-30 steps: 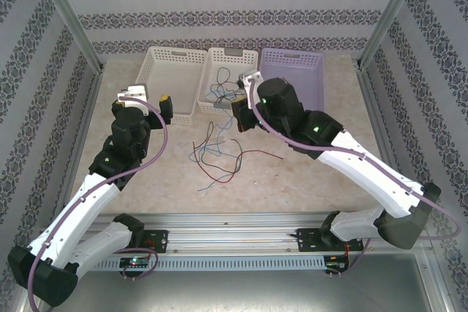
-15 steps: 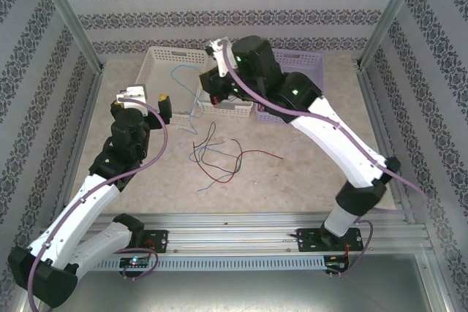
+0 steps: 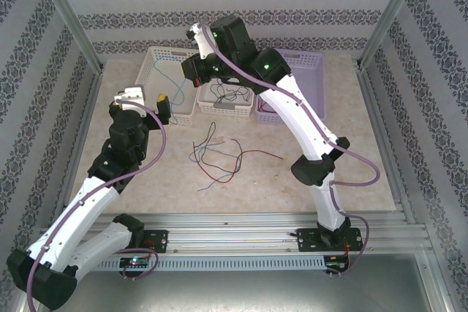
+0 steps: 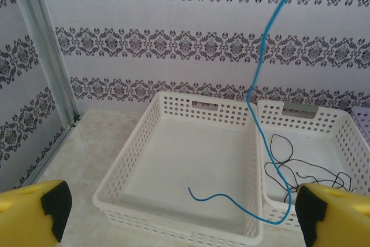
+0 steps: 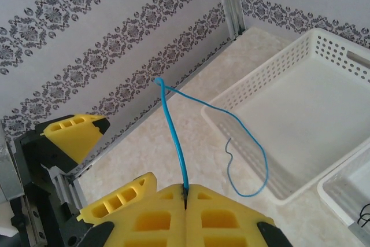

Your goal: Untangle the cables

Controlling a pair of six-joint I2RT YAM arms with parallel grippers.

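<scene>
Our right gripper (image 5: 185, 190) is clamped shut on a blue cable (image 5: 171, 131), held high above the left white basket (image 4: 199, 103). The strand hangs in a loop, its free end over that basket's floor, perhaps touching. Our left gripper (image 4: 182, 217) stands wide open, holding nothing. Black wires (image 4: 287, 172) lie in the middle basket (image 4: 300, 111). A red, black and blue tangle (image 3: 218, 155) rests on the table (image 3: 292, 180).

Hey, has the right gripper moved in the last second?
Yes. The right gripper, shut on the blue cable, swung left and toward the back wall, from the front of the middle basket to the left basket.
</scene>
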